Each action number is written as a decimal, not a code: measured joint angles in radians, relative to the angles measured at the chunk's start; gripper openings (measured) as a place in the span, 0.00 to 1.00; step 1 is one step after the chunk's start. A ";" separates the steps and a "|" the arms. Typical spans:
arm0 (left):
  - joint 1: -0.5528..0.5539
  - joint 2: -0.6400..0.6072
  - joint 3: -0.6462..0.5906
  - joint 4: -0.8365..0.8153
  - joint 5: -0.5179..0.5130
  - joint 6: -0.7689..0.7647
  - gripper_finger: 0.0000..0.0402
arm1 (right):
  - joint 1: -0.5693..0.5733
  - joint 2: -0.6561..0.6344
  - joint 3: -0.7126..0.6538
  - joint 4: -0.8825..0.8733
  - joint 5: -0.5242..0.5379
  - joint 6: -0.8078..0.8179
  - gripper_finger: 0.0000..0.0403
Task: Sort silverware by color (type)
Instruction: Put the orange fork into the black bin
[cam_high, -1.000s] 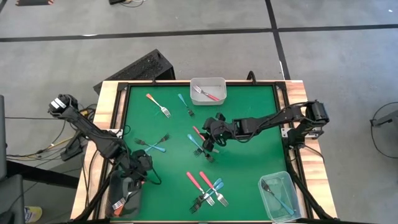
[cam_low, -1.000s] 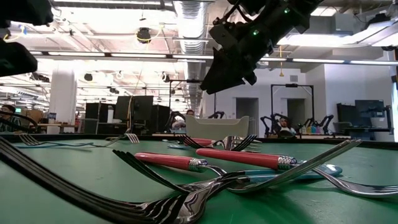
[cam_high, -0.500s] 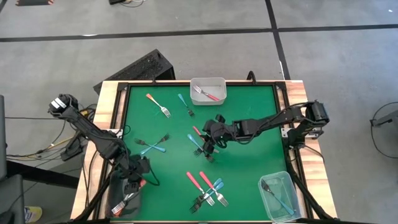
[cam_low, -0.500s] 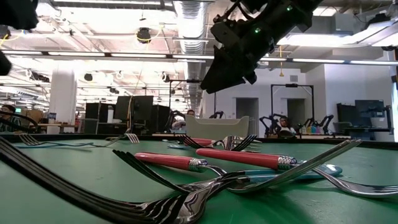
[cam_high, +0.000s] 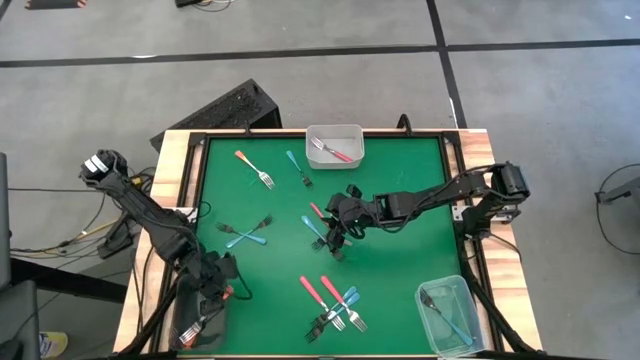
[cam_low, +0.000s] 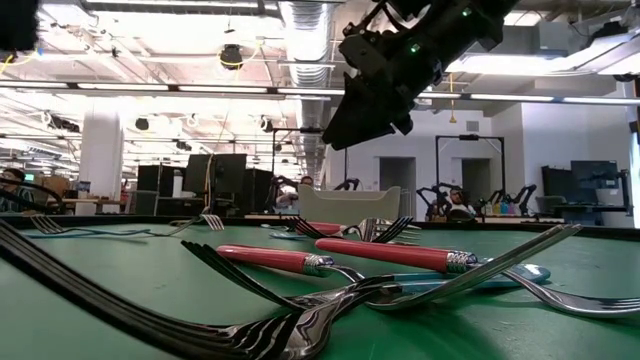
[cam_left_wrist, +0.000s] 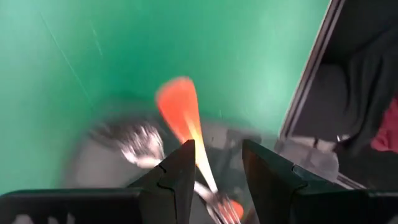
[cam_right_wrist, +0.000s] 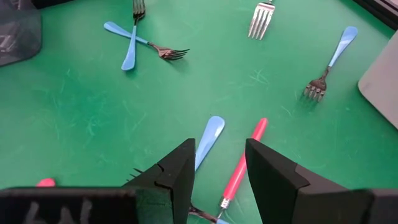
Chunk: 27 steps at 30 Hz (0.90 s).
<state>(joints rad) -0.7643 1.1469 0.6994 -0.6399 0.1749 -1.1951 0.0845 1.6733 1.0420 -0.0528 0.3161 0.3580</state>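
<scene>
Green surface (cam_high: 400, 190) carries scattered forks. Right claw (cam_right_wrist: 217, 165) open, hovering mid-surface above blue fork (cam_right_wrist: 208, 140) and pink fork (cam_right_wrist: 244, 162). Left claw (cam_left_wrist: 216, 168) open over tub (cam_high: 200, 320) at near-left corner; orange fork (cam_left_wrist: 183, 115) below it.

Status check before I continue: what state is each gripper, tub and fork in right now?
Left gripper: open, above near-left clear plastic tub.
Right gripper: open, above mid-mat blue-handled fork and pink-handled fork.
Near-left tub: holds orange-handled fork.
Far white tub: holds pink fork.
Near-right clear tub: holds blue fork.
Other forks: loose on green mat.
</scene>
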 joint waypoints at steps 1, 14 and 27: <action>-0.022 0.000 0.000 0.000 0.003 -0.026 0.29 | 0.000 0.000 0.000 0.000 0.000 0.000 0.41; -0.185 0.000 -0.038 0.003 -0.286 -0.272 0.29 | 0.000 0.000 0.000 0.000 0.000 -0.001 0.41; -0.226 0.030 -0.116 0.203 -0.275 -0.197 0.28 | 0.001 0.000 0.000 0.000 0.000 -0.003 0.41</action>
<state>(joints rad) -0.9904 1.1767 0.5831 -0.4367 -0.1005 -1.3919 0.0853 1.6737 1.0420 -0.0525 0.3160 0.3550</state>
